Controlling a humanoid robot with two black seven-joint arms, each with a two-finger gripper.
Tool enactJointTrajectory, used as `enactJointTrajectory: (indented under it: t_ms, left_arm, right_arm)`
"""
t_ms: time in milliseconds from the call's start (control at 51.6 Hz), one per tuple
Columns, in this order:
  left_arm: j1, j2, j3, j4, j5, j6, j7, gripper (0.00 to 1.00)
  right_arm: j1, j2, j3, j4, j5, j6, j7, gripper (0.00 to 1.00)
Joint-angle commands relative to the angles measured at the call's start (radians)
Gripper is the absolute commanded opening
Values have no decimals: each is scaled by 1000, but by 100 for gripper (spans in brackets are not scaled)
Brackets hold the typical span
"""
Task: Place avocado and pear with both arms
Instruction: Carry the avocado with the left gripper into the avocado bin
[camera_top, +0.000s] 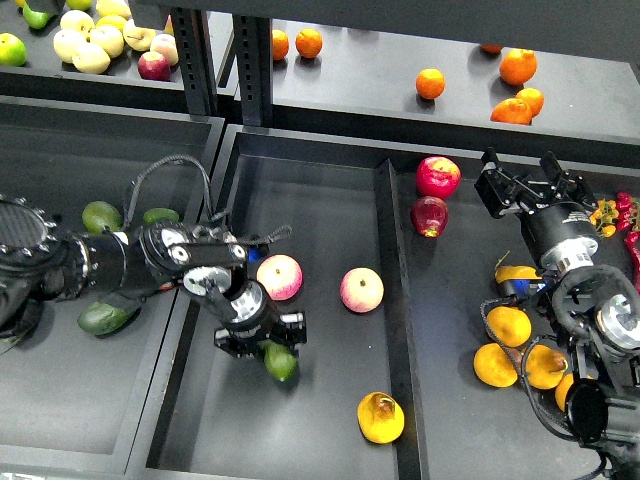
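Trays (330, 190): matt black, smooth, look like plastic or painted metal. Avocado (280, 361) skin glossy dark green; pear (380, 418), right of it, smooth yellow-orange, dull brown patch. Right gripper (532, 185): black, semi-gloss.

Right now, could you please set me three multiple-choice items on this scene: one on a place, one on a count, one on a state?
1. Where does the pear lie?
A. middle tray
B. top shelf
C. left tray
2. How many oranges are on the upper right shelf?
A. two
B. seven
C. ten
3. What is the left gripper doing?
A. hanging open
B. holding the avocado
C. gripping an apple

Answers: 1 A, it sits at the middle tray's near right corner. 2 B, seven show there. 3 B, its fingers close around the green fruit.
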Motion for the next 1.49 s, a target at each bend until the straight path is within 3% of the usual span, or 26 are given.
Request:
enactJointTrajectory:
  t_ms: [0,213,485,911,1474]
  left_arm:
    - [-20,121,-34,-7,2,0,0,9]
    - [-14,366,-34,25,14,0,0,9]
    - [103,462,-77,63,17,0,0,10]
    - [293,397,-234,131,131,0,0,13]
    - [347,262,-283,224,174,0,0,21]
  right_arm:
    - [-15,0,-2,1,0,1,0,100]
    - [-17,0,-8,1,0,1,0,100]
    - [-15,0,-19,1,0,2,0,100]
    - [-18,0,-32,4,0,5,0,100]
    - [-23,0,-59,8,0,21,2,100]
